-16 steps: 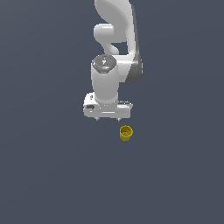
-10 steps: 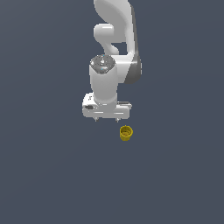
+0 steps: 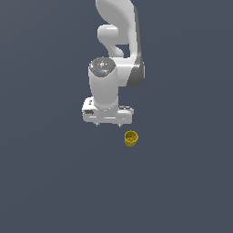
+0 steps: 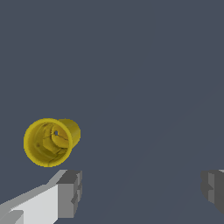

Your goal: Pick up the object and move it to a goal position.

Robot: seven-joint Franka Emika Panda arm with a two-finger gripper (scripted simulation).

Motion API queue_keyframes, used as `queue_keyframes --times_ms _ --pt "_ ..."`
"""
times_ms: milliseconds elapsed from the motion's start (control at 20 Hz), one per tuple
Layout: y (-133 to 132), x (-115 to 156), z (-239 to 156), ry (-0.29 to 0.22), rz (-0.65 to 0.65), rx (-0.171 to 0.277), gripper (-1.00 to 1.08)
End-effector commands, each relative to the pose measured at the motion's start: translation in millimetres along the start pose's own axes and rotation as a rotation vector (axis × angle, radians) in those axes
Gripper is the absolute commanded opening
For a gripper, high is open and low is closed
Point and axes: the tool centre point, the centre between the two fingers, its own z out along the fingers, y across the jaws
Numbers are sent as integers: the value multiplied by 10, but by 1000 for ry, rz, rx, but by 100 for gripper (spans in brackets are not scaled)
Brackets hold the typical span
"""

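The object is a small yellow cup-like cylinder (image 3: 131, 138) with a hollow top, standing upright on the dark grey floor. In the exterior view it sits just below and to the right of my gripper (image 3: 108, 124). The gripper points down, is open and holds nothing. In the wrist view the cup (image 4: 50, 141) shows its hollow inside, and it lies outside the span of the fingers, beyond one grey fingertip (image 4: 70, 192). The other fingertip (image 4: 213, 187) is far from it. My gripper's midpoint (image 4: 142, 190) is well apart from the cup.
The white arm (image 3: 119, 41) rises from the gripper toward the top of the exterior view. The floor (image 3: 182, 182) is a plain dark grey surface with nothing else on it in view.
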Motion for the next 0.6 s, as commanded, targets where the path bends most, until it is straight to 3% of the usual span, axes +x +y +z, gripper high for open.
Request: queue_keyframes --times_ms 0,550 --pt "-19 1 8 0 6 0 100" --pt "-222 26 125 3 124 0 100"
